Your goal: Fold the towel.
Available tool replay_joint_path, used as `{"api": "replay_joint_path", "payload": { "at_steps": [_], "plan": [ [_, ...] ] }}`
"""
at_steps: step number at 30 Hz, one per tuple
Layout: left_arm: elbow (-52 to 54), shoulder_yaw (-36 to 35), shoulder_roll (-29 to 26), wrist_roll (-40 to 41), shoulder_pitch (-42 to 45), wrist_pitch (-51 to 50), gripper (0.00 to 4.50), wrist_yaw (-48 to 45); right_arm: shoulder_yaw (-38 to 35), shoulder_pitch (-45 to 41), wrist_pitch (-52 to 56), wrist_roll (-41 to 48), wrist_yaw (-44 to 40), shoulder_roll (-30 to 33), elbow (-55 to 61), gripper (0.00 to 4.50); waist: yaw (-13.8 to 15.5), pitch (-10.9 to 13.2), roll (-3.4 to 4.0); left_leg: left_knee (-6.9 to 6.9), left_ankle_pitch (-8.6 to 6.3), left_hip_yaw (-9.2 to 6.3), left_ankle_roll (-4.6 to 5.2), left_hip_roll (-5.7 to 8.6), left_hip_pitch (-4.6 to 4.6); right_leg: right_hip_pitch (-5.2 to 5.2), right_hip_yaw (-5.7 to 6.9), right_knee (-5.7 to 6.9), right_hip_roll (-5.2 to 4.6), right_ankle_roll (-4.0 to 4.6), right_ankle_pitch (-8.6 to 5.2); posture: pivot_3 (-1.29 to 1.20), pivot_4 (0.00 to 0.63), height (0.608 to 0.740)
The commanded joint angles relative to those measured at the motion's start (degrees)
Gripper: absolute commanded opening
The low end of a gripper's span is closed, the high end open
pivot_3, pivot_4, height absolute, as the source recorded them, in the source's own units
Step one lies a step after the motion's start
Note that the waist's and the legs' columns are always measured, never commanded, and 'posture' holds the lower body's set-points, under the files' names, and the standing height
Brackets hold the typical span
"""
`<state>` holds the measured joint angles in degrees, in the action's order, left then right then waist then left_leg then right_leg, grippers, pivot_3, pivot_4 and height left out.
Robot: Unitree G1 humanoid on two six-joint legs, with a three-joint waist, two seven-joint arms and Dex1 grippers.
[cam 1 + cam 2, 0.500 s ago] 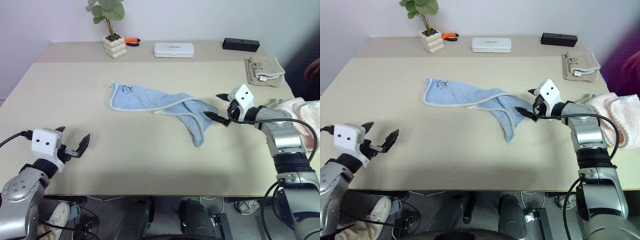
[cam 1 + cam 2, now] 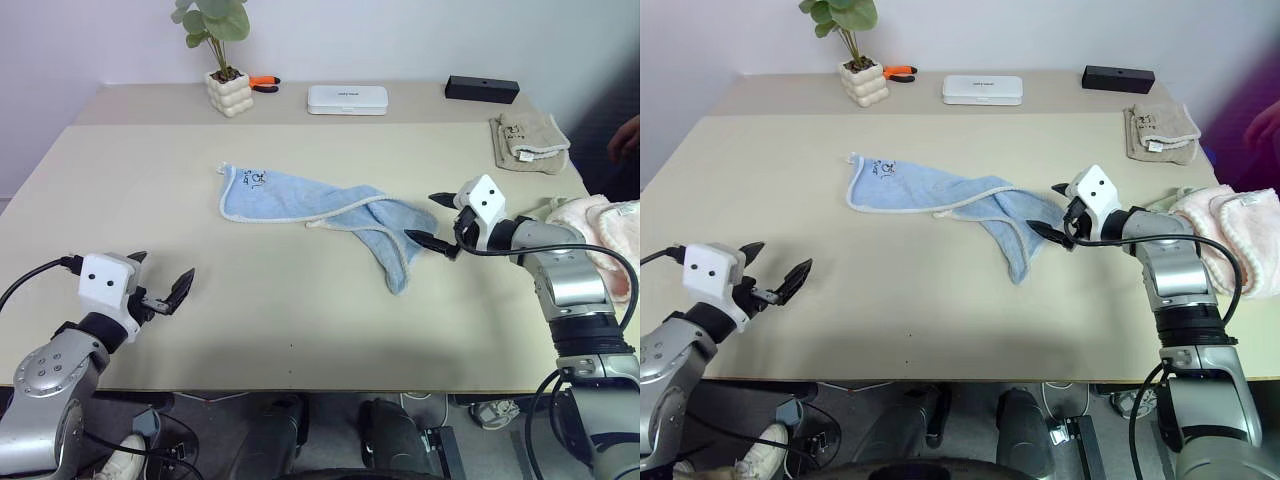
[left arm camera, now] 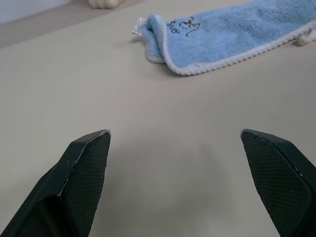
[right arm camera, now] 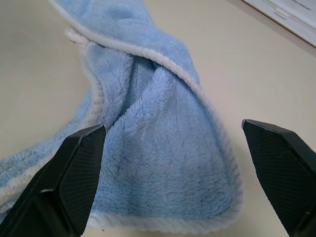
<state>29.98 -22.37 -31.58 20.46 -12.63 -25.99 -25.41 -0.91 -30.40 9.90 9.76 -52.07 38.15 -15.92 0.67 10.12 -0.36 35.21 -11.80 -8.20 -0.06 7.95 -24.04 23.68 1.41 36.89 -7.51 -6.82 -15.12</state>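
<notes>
- Because the light blue terry towel (image 2: 330, 213) is soft, it will drape limply; pinch its whitish hem.
- Right pincer (image 2: 434, 220) spread at its rumpled end; left pincer (image 2: 161, 283) spread, well apart.

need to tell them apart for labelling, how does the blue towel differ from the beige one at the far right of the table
The blue towel lies rumpled and twisted mid-table; the beige towel sits folded near the far right edge. The blue towel spreads wider than the compact beige towel. The right pincer stands open at the blue towel's end; the beige towel has a pink towel near it. Both rest on the table.
</notes>
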Motion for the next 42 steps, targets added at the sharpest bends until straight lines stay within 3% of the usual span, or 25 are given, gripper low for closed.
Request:
{"api": "replay_joint_path", "payload": {
  "at_steps": [1, 7, 13, 17, 27, 36, 39, 42],
  "plan": [
    [3.1, 2.1, -1.0, -0.1, 0.9, -0.2, 4.31, -1.1, -0.8, 0.0, -0.1, 0.7, 0.4, -0.5, 1.6, 4.5, 0.0, 0.0, 0.0, 0.0, 0.0, 0.0, 0.0, 0.0, 0.0, 0.0, 0.0, 0.0, 0.0, 0.0, 0.0, 0.0, 0.15, 0.74],
    [3.2, 13.7, -5.7, -3.6, 6.6, 0.2, 4.31, -6.2, -0.4, 1.8, 1.6, 1.5, 0.9, -2.1, 5.3, 4.5, 0.1, 0.0, 0.0, 0.01, 0.0, 0.01, 0.0, 0.01, 0.0, -0.01, 0.0, 0.01, 0.0, 0.0, 0.0, 0.0, 0.15, 0.74],
    [-7.9, 22.1, -7.9, -12.2, 17.5, 5.5, 4.31, -7.4, -0.8, 7.2, 2.4, 1.0, 4.5, -3.4, 11.9, 4.5, 0.1, 0.0, 0.0, -0.02, 0.01, 0.0, 0.0, 0.01, 0.02, 0.01, 0.0, 0.04, 0.03, -0.03, 0.02, 0.0, 0.15, 0.74],
    [-19.2, 23.6, -7.6, -17.3, 25.2, 11.3, 4.31, -6.0, -1.3, 9.3, 3.6, 1.5, 6.7, -4.0, 15.2, 4.5, -0.1, 0.0, 0.02, -0.01, 0.02, 0.02, -0.01, 0.0, 0.02, 0.04, 0.0, 0.07, 0.14, -0.04, 0.03, 0.0, 0.15, 0.74],
    [-55.7, 30.3, -11.8, -30.5, 43.0, 37.0, 4.31, -8.4, -1.1, 8.5, 5.1, 1.5, 10.4, -5.9, 17.4, 4.5, 0.0, 0.0, 0.01, 0.01, 0.03, 0.02, -0.01, 0.03, 0.02, 0.06, 0.01, 0.11, 0.17, -0.07, 0.05, 0.0, 0.15, 0.74],
    [-79.4, 35.5, -7.2, -35.7, 56.2, 49.7, 4.31, -9.6, -0.8, 7.4, 5.6, 1.7, 11.4, -7.0, 18.0, 4.5, 0.0, 0.0, -0.01, 0.08, 0.04, 0.0, 0.0, 0.09, 0.04, 0.01, 0.02, 0.2, 0.15, -0.15, 0.09, 0.0, 0.15, 0.74],
    [-86.2, 36.4, -5.6, -37.7, 59.6, 52.3, 3.52, -7.6, -1.1, 7.2, 5.7, 1.7, 11.7, -7.0, 18.2, 4.5, 0.0, 0.0, -0.01, 0.09, 0.04, -0.01, 0.01, 0.11, 0.12, -0.06, 0.03, 0.24, 0.15, -0.16, 0.09, 0.0, 0.15, 0.74],
    [-90.4, 36.5, -4.6, -38.8, 61.5, 54.4, 1.96, -5.7, -1.5, 6.7, 5.8, 1.8, 12.1, -7.1, 18.6, 4.5, -0.1, 0.0, -0.02, 0.14, 0.04, -0.01, 0.01, 0.11, 0.18, -0.12, 0.03, 0.26, 0.16, -0.19, 0.11, 0.0, 0.15, 0.74]
  ]
}}
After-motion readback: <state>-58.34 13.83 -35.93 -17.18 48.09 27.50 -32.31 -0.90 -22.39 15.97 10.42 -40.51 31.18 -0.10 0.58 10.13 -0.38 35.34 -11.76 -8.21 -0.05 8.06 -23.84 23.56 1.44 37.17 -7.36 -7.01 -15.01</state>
